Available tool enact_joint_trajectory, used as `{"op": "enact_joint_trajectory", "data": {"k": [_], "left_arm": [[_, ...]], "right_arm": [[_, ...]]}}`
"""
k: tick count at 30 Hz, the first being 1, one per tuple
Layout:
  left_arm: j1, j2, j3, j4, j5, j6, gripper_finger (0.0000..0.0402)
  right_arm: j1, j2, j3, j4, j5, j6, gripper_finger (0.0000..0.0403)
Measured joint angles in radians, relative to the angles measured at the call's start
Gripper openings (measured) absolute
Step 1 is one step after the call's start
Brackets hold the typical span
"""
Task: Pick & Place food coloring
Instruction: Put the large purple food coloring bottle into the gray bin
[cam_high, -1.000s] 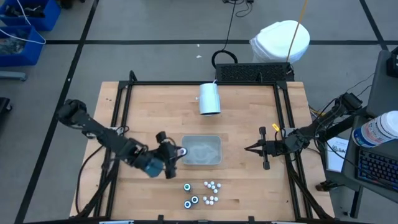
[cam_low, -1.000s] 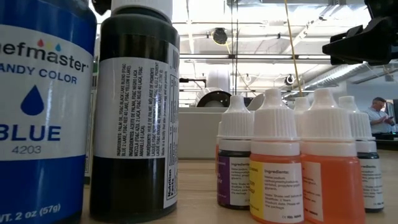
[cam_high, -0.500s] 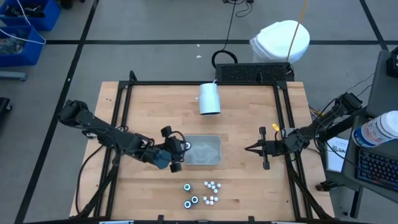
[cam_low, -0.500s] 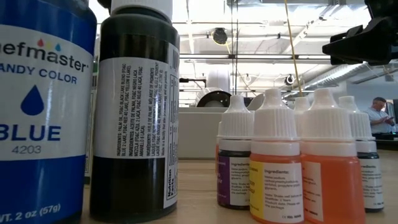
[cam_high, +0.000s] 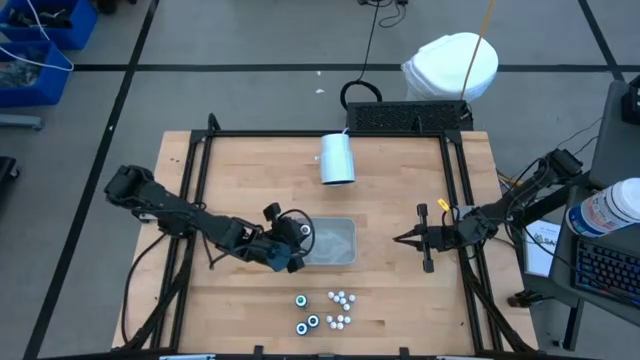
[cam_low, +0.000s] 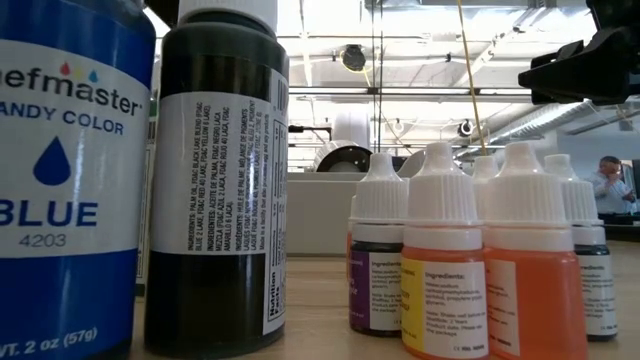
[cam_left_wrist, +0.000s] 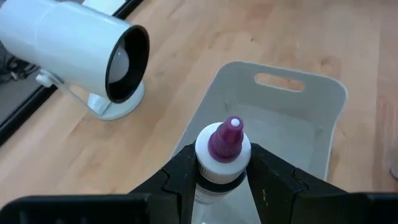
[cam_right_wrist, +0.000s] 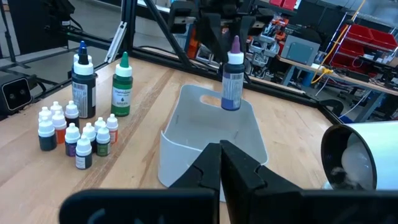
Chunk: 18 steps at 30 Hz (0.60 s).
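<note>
Now the left gripper (cam_left_wrist: 221, 180) is clamped on a purple-tipped bottle (cam_left_wrist: 222, 149), its dark fingers (cam_left_wrist: 180, 177) pressed to either side just under the white collar. In the right wrist view that bottle (cam_right_wrist: 232, 74) hangs upright over the far end of the grey bin (cam_right_wrist: 208, 134), clear of its floor. In the high view the left gripper (cam_high: 292, 240) sits at the bin's (cam_high: 345, 226) left edge, centre of the frame.

The step in hand appears to be the placing: the bottle has been carried to the bin and not yet let go. The next move calls for a short descent into the bin, keeping the bottle off the near rim, then a spreading of the fingers so it settles inside.

Outward from there, the rest of the food coloring stands in a cluster (cam_high: 325, 311) at lower centre of the high view, below the bin. The right wrist view shows it at the left of the frame: a black bottle (cam_right_wrist: 82, 81), a green bottle (cam_right_wrist: 122, 87) and a huddle of small white-capped droppers (cam_right_wrist: 74, 137). The low view looks past a blue bottle (cam_low: 65, 180) at the same group.

A white lamp stands above the bin.

The right gripper (cam_high: 400, 239) waits at centre right, fingers pressed together and holding nothing, pointing toward the bin.
</note>
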Motion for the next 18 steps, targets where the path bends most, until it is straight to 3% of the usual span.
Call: {"op": "enact_joint_trajectory", "data": {"k": [7, 18], "left_arm": [[-0.001, 0.0, -0.003, 0.005, -0.012, -0.097, 0.0129], [-0.007, 0.0, -0.11, 0.064, -0.052, -0.167, 0.0129]], "right_arm": [[0.0, 0.0, 0.0, 0.0, 0.0, 0.0, 0.0], [0.0, 0.0, 0.0, 0.0, 0.0, 0.002, 0.0]]}}
